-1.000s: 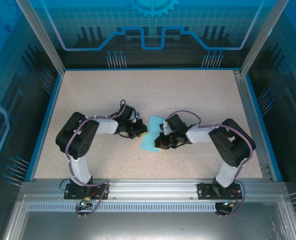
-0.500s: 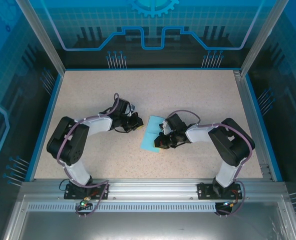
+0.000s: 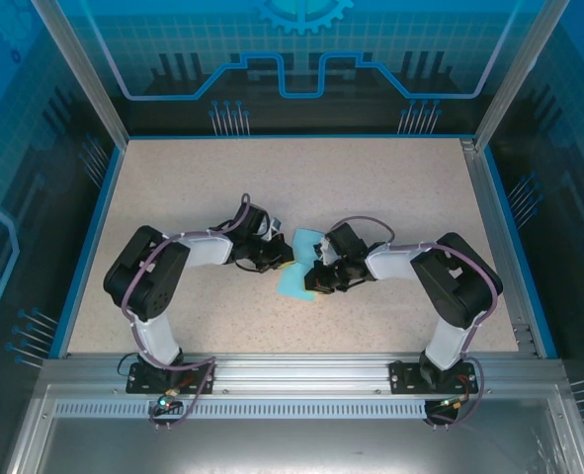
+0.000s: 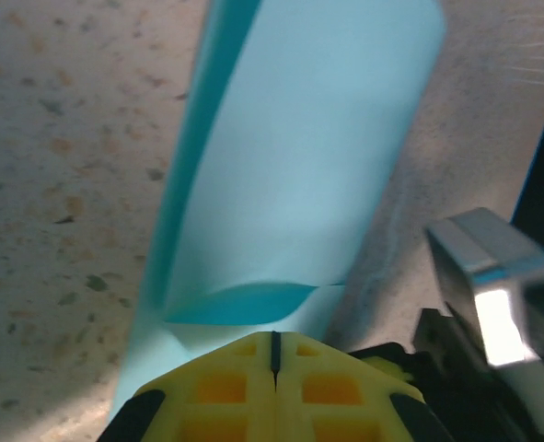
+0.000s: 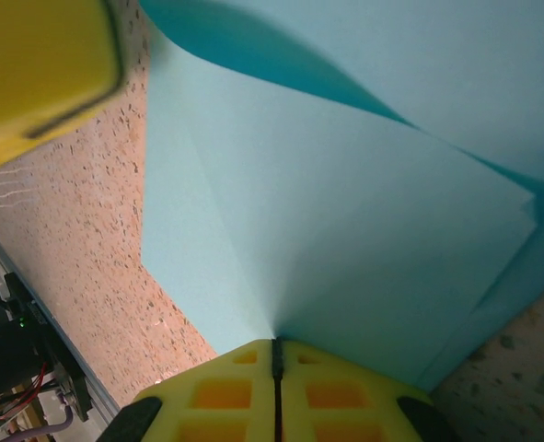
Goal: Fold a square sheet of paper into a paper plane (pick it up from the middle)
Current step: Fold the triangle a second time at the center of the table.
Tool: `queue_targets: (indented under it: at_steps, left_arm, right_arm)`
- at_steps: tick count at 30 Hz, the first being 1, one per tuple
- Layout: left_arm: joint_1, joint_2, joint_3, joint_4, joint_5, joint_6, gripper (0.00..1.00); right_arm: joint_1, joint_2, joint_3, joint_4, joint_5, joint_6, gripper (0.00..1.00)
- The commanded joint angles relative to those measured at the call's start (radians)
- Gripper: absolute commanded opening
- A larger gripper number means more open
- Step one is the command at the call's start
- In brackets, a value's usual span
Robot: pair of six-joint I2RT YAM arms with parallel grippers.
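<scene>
you are working with one thin light blue matte paper sheet (image 3: pixel 293 286), which is lying partly folded on the speckled beige surface (image 3: pixel 193 188), about mid-way across and squarely between the two arms. its long axis is running from the far side toward the near edge, leaning slightly left as it comes nearer. the left pincer (image 3: pixel 280 261) is sitting just beside the sheet's left edge, jaws pressed fully together. its wrist view is showing a flap curling up ahead of the yellow fingers (image 4: pixel 225 387), but you cannot tell whether any paper is caught between them. the right pincer (image 3: pixel 318 280) is reaching in from the opposite side and is easing open at the sheet. in its wrist view the creases are converging right at the seam between its jaws and the paper is rising off the surface there. so the right arm is the one easing its grip, and the left is the nearer one for pressing a crease down the middle. you are counting one sheet, two pincers, and no finished plane yet.
</scene>
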Motion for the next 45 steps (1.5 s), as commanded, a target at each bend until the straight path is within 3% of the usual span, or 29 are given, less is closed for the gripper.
queue_targets:
  at_steps: [1,10,29,35,45]
  left_arm:
    - [0.001,0.037,-0.004,-0.026,0.014,0.044,0.0]
    - [0.001,0.062,-0.026,-0.035,-0.014,0.047,0.0]
    - [0.002,0.061,-0.037,-0.02,-0.01,0.03,0.0]
    - [0.002,0.068,-0.028,-0.044,-0.032,0.029,0.0]
    - [0.002,0.069,-0.044,-0.042,-0.05,0.012,0.0]
  right_arm:
    - [-0.007,-0.017,0.039,-0.05,0.002,-0.017,0.08]
    - [0.027,0.028,0.166,-0.082,0.028,-0.021,0.09]
    - [0.032,0.138,0.144,-0.084,0.066,-0.012,0.08]
    - [0.011,0.171,0.1,-0.069,0.023,-0.012,0.07]
    - [-0.019,0.066,0.09,-0.077,-0.052,-0.029,0.09]
